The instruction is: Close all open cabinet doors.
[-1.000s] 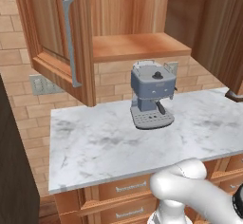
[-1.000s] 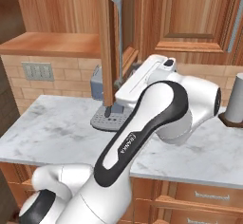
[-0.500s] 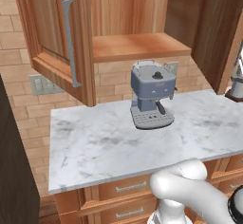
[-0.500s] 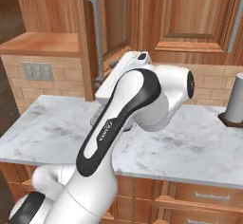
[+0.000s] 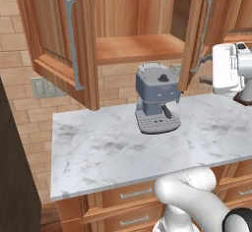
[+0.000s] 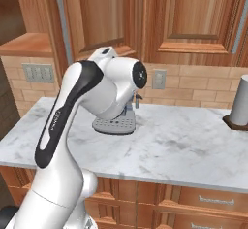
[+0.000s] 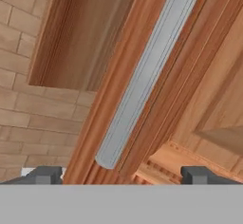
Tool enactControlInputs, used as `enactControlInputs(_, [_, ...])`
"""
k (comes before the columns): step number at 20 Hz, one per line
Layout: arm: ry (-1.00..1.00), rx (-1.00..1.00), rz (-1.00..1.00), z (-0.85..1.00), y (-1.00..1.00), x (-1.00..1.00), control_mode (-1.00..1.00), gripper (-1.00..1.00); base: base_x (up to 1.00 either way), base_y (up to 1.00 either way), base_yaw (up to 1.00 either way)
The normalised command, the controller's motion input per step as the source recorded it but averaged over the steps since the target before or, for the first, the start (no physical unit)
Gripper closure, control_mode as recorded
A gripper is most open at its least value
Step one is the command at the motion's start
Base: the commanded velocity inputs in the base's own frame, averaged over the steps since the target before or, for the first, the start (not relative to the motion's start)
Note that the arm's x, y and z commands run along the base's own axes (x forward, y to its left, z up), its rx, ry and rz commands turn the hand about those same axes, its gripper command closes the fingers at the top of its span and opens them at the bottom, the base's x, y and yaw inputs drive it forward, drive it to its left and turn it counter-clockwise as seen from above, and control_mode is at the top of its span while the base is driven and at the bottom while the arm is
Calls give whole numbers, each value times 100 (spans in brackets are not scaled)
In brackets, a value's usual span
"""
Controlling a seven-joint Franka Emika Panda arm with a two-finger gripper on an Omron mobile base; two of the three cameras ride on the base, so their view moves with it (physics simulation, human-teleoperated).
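Wooden right cabinet door [image 5: 194,34] swung nearer shut than before, tool [image 7: 121,174] spread wide.

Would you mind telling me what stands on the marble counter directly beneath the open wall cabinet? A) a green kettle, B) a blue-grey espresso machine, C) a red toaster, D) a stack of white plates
B, since a blue-grey espresso machine with a drip tray stands on the marble counter below the cabinet's open shelf, between the two open cabinet doors.

A white marbled worktop [image 5: 98,152] runs along a tan brick wall [image 6: 193,85] carrying pale outlets [image 6: 36,73]. Wooden drawers [image 6: 203,201] sit beneath; a coffee machine [image 5: 156,101] stands at the far side.
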Motion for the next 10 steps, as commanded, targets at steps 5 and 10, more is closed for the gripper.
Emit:
enactControlInputs(5, [3,0,-6,0,70,74,-100,-100,0,0,0])
enactControlInputs(10, [7,0,-2,3,53,75,-100,-100,0,0,0])
